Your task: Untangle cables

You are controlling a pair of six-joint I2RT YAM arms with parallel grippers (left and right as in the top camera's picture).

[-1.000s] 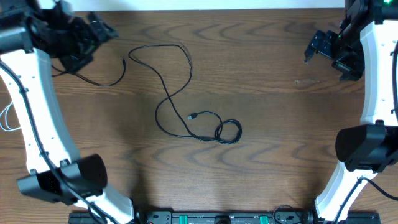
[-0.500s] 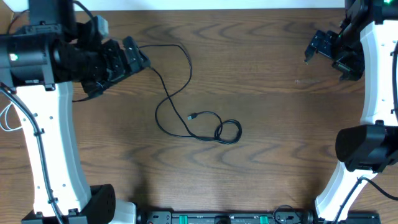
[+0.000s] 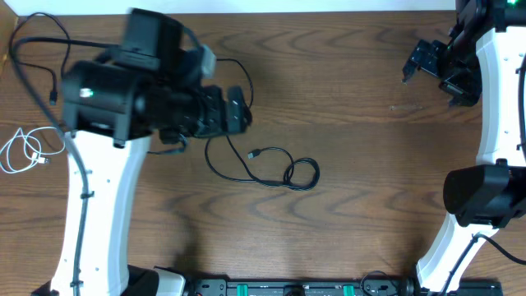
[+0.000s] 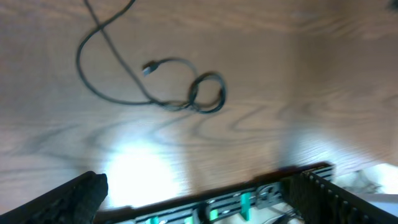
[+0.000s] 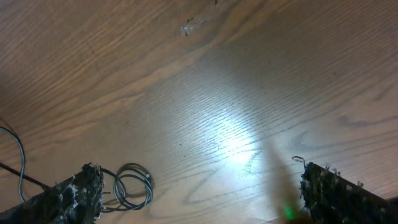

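The cables [image 3: 289, 174] lie on your grainy wooden table [image 3: 353, 230]: a thin black cable [image 4: 189, 104] curls into a small double coil mid-table, a white cord [image 3: 20, 152] loops at the left edge. Your left gripper [image 3: 240, 111] and right gripper [image 3: 415, 62] gape, empty.

The left arm [image 3: 99, 205] rises from the near-left base as a white link. It bends at a bulky black wrist that reaches right toward the middle. The left tool [image 3: 241, 109] points right, and the 2 left fingers [image 4: 68, 199] stand wide apart. The right arm [image 3: 493, 99] runs along the right edge and bends left at the far end. The right tool [image 3: 413, 59] points left, with the 2 right fingers [image 5: 68, 196] spread wide.
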